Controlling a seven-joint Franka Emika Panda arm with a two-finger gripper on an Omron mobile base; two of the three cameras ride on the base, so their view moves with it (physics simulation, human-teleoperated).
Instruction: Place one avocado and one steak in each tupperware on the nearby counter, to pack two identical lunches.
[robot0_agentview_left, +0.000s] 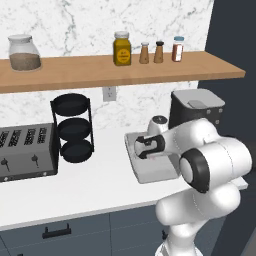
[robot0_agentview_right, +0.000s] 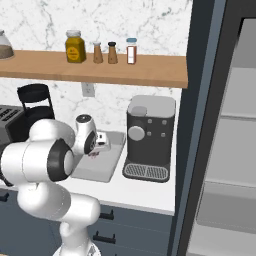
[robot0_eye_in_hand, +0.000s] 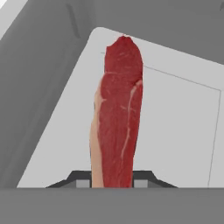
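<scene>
Steak (robot0_eye_in_hand: 118, 118) is clamped between the jaws of the gripper (robot0_eye_in_hand: 113, 179), hanging lengthwise over the floor of the light grey tupperware (robot0_eye_in_hand: 175, 131), as the hand view shows. In the left base view the gripper (robot0_agentview_left: 145, 147) is poised above the tupperware (robot0_agentview_left: 150, 175), which sits on the white counter (robot0_agentview_left: 90, 190) between the black tiered rack (robot0_agentview_left: 73, 127) and the coffee machine (robot0_agentview_left: 196, 107). From the right, a speck of red shows beneath the hand (robot0_agentview_right: 94, 154). Step in hand: delivering one steak into this box. No avocado is to be seen inside; the hand view shows much of the interior. Next move calls for a short lowering, then parting the jaws so the meat settles flat within the walls
</scene>
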